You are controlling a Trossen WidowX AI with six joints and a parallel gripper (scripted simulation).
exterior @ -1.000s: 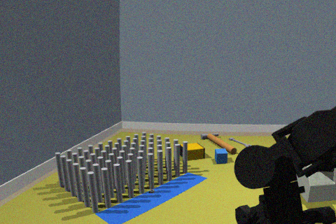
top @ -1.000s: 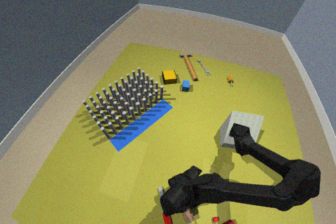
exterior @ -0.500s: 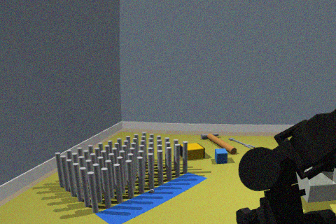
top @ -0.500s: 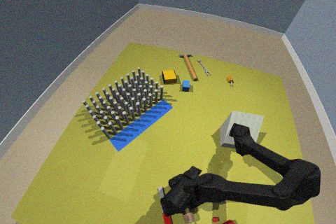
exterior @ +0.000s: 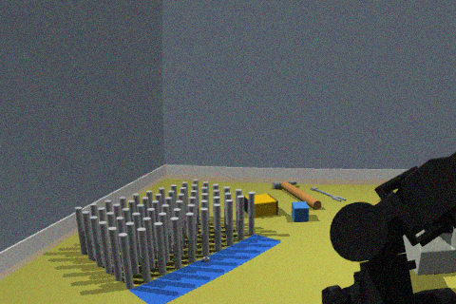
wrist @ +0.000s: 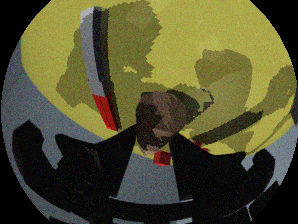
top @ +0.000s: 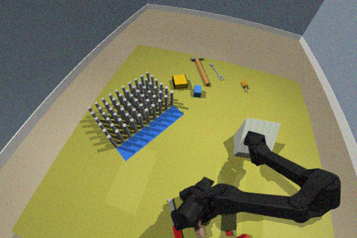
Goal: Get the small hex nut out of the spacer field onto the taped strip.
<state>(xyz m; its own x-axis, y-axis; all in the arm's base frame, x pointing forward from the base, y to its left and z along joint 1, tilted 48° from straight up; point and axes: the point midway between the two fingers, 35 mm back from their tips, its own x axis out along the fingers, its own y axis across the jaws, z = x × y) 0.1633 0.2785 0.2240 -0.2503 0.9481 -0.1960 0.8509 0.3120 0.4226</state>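
The hex nut looks like a small grey speck on the blue taped strip, near its spacer-side edge. The metal spacers all look upright behind the strip. My gripper is low at the near end of the mat, far from the field. It is shut on a brown lumpy object, whose full shape is hidden. A grey bar with a red end lies beside my gripper. In the exterior view my fingertips are out of frame.
A yellow box, blue cube, hammer and wrench lie right of the field. A small orange tool is farther right. A pale block stands beneath my arm.
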